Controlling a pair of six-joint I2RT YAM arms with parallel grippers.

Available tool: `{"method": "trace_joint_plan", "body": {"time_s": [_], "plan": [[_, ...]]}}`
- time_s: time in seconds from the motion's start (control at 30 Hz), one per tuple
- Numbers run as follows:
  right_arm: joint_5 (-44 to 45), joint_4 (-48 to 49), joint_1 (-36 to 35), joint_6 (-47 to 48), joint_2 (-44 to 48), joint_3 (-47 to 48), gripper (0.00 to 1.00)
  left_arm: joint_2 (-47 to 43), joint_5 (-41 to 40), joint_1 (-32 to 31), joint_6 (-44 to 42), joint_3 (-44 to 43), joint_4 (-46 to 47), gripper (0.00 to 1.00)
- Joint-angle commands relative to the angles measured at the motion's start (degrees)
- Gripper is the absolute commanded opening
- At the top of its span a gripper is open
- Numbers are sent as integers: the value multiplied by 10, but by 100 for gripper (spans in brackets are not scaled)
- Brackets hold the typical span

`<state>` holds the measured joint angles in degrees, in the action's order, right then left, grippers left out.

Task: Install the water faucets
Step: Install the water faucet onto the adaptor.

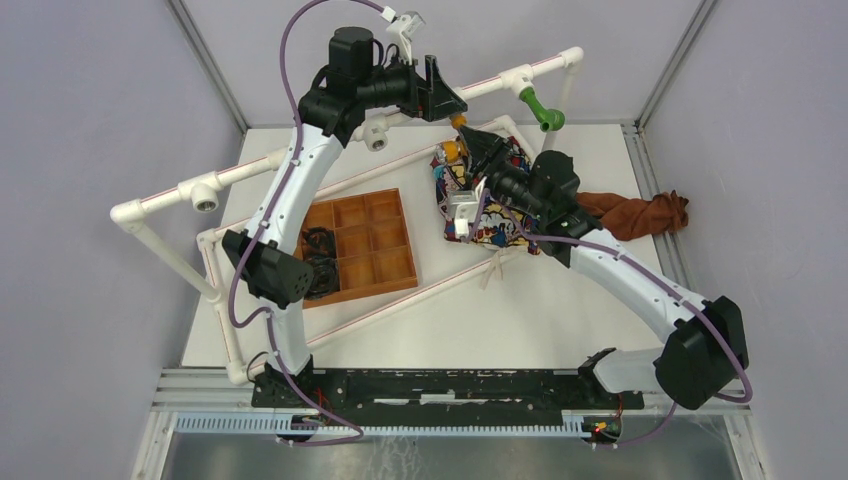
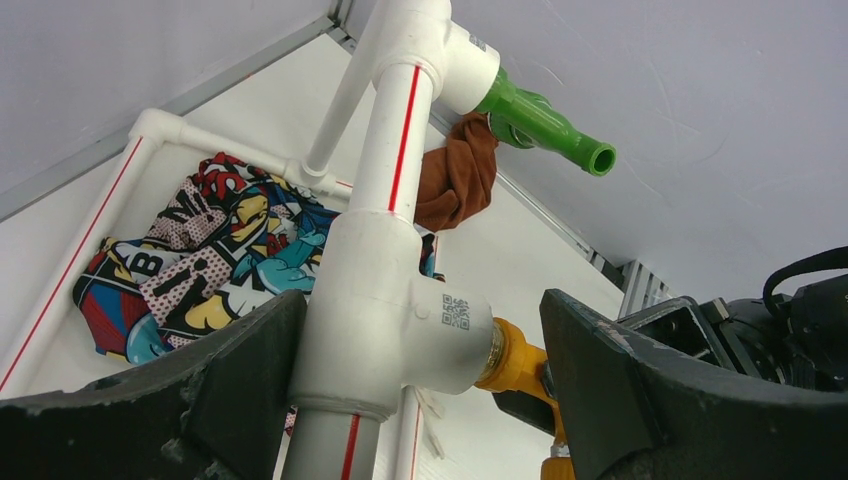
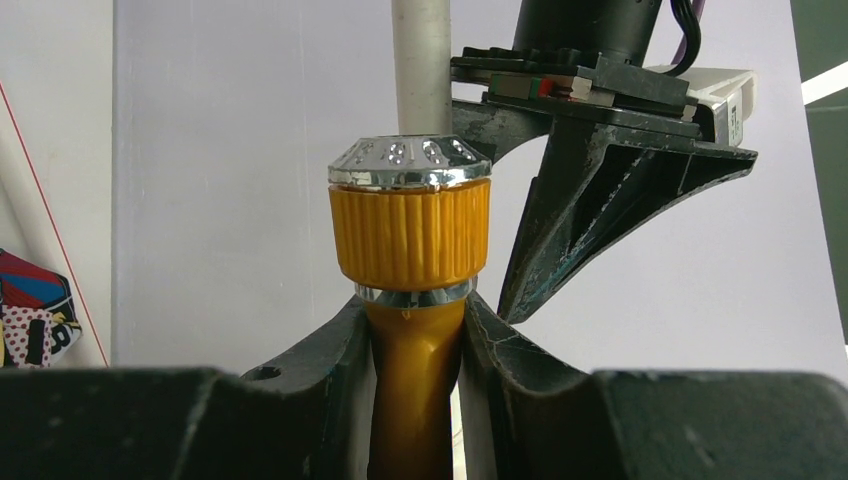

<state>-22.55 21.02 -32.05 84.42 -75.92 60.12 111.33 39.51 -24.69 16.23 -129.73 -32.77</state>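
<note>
The green faucet [image 2: 545,125] sat installed in the fitting next to the corner. The right gripper [image 3: 413,335] clamped the orange-yellow faucet [image 3: 410,235] at the T-fitting [image 2: 385,310], seemingly only part-threaded; the left gripper [image 2: 420,365] straddled that fitting, jaws wide open

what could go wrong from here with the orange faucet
1. The left gripper straddles the white T-fitting with jaws open, so the pipe may twist when the orange-yellow faucet is screwed in.
2. The right gripper clamps that faucet close beside the left gripper's finger; turning could knock them together.
</note>
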Motion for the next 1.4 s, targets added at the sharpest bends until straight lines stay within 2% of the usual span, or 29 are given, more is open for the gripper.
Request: {"method": "trace_joint_plan", "body": {"time_s": [0.0,0.5,0.67,1.03,1.37], "plan": [[20,25,20,-56,-24,17,0,-28,128,-42,16,6,-70,90],[-42,92,55,-211,-46,19,0,-29,138,-43,11,4,-69,90],[-42,143,56,-302,-45,0,0,-29,140,-44,8,6,-68,90],[-14,272,57,-436,-47,-71,0,-30,133,-47,10,2,-68,90],[45,400,53,-607,-65,-113,0,-35,131,-47,9,3,-68,90]]}}
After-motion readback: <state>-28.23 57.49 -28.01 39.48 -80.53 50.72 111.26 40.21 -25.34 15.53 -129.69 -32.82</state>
